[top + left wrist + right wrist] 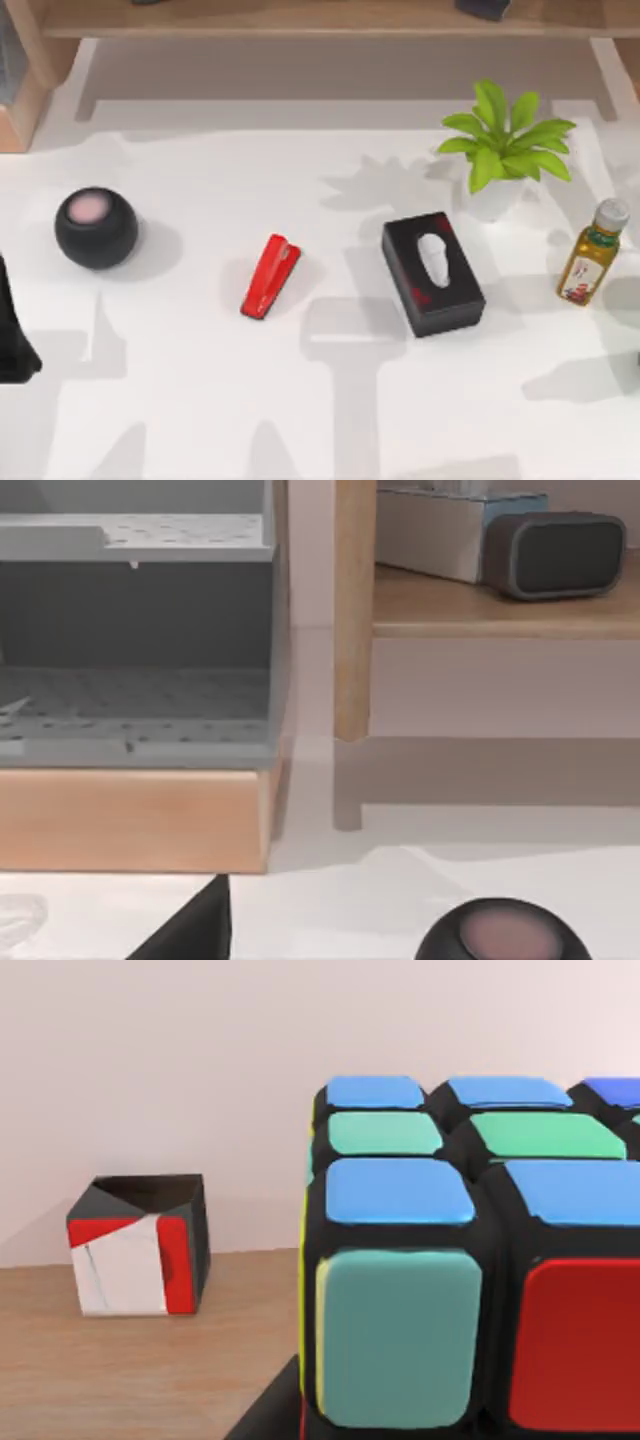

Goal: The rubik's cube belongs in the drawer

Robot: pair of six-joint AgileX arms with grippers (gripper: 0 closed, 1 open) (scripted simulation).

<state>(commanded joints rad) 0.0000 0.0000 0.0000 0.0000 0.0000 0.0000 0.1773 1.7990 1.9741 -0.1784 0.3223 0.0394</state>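
Observation:
The rubik's cube, with blue, green, teal and red tiles, looms very close in the right wrist view and rests on a wooden shelf. A dark part of my right gripper shows just under the cube's near corner. The drawer is a grey perforated tray inside a wooden cabinet, seen in the left wrist view. My left arm sits at the table's left edge, and a dark tip of its gripper points toward the cabinet.
On the white table stand a black round speaker, a red stapler, a black tissue box, a potted plant and an oil bottle. A black, red and white box shares the cube's shelf. Another shelf carries a dark speaker.

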